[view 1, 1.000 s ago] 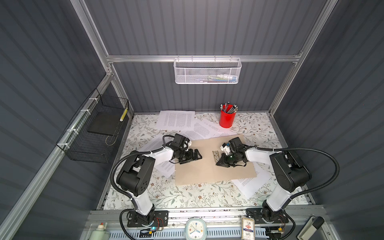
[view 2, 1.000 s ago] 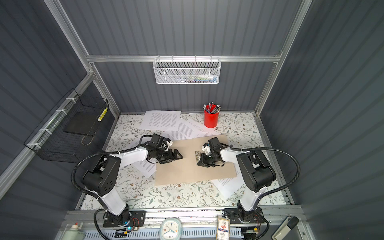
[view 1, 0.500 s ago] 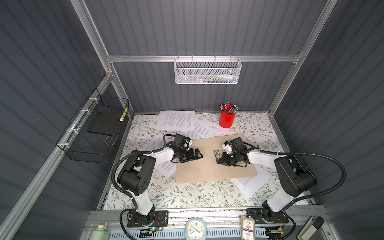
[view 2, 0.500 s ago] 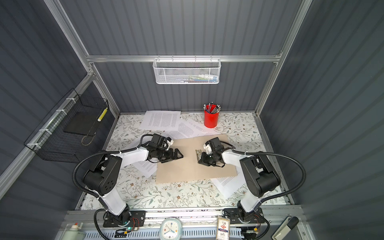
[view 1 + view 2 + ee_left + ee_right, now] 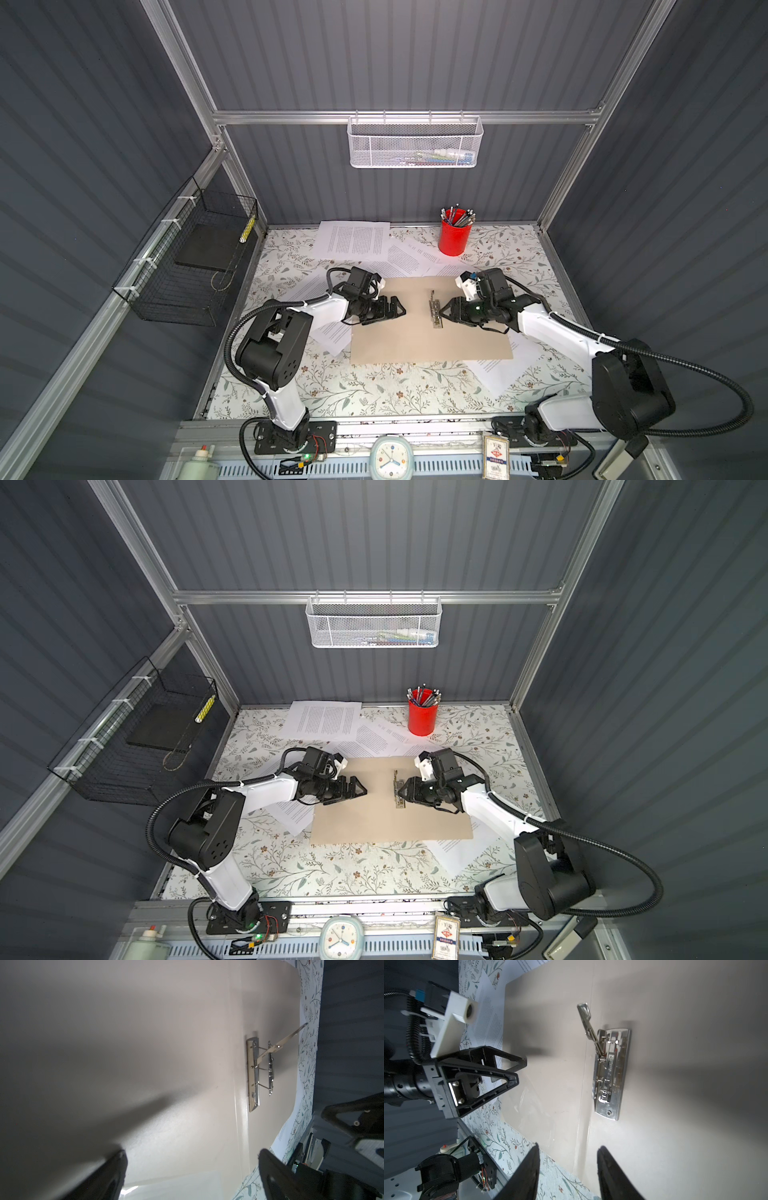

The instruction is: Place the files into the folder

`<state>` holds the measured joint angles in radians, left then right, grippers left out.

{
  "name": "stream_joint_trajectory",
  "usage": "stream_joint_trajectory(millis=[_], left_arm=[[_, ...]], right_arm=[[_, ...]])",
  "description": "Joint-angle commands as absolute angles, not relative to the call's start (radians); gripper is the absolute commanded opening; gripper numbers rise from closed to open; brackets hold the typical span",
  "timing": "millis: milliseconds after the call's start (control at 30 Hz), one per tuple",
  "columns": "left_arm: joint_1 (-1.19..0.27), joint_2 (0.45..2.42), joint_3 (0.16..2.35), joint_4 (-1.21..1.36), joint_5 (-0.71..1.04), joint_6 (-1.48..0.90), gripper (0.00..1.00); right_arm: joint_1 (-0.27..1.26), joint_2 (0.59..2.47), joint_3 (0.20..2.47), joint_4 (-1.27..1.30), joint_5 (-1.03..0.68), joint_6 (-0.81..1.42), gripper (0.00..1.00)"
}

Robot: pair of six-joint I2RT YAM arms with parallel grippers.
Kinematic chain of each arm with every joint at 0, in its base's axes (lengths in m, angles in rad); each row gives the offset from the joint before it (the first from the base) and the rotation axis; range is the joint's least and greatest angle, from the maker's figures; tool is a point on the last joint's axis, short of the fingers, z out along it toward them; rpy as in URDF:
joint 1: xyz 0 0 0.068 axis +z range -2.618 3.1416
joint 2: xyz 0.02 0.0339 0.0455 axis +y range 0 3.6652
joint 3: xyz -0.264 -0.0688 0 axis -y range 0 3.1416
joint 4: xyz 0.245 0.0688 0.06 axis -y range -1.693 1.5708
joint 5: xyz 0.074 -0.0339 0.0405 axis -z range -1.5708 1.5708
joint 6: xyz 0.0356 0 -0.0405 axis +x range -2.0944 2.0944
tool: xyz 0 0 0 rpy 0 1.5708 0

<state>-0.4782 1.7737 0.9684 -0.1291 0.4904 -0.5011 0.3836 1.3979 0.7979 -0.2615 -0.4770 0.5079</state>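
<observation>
A: What's where?

B: On the surface [image 5: 374,390] the folder [image 5: 415,336] lies open and flat. The files [image 5: 353,243] lie loose beyond its far edge and poke out from under both its side edges; none are inside.

A: The tools?

B: The left tool [image 5: 400,311] hovers over the folder's left leaf, spread wide and empty. The right tool [image 5: 445,314] is parted beside the metal clip [image 5: 435,313] at the folder's spine, pinching nothing.

A: Advice?

B: Leave the lever [image 5: 588,1022] raised and feed the sheets squarely under the clip.

A: Any change?

B: A second ago the right tool was pressed together at the clip. Now it has let go.
</observation>
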Motion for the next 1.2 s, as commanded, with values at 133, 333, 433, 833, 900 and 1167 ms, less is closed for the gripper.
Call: stream_joint_trajectory(millis=[133, 333, 433, 833, 900, 1167], left_arm=[[-0.476, 1.775, 1.016, -0.326, 0.414, -0.574, 1.0], [-0.465, 1.592, 1.112, -0.453, 0.21, -0.6, 1.0], [-0.387, 1.504, 1.07, -0.492, 0.151, -0.626, 1.0], [0.022, 1.243, 0.727, -0.508, 0.237, -0.7, 1.0], [0.041, 1.24, 0.683, -0.489, 0.256, -0.719, 1.0], [0.064, 1.276, 0.617, -0.418, 0.266, -0.744, 0.99]], right_arm=[[0.38, 1.394, 0.747, -0.229, -0.463, 0.485, 0.62], [0.367, 1.382, 0.747, -0.216, -0.426, 0.466, 0.84], [0.351, 1.382, 0.765, -0.224, -0.415, 0.455, 0.9], [0.492, 1.481, 0.916, -0.259, -0.381, 0.397, 0.92], [0.538, 1.523, 0.955, -0.264, -0.371, 0.394, 0.91], [0.698, 1.738, 1.151, -0.31, -0.347, 0.378, 0.71]])
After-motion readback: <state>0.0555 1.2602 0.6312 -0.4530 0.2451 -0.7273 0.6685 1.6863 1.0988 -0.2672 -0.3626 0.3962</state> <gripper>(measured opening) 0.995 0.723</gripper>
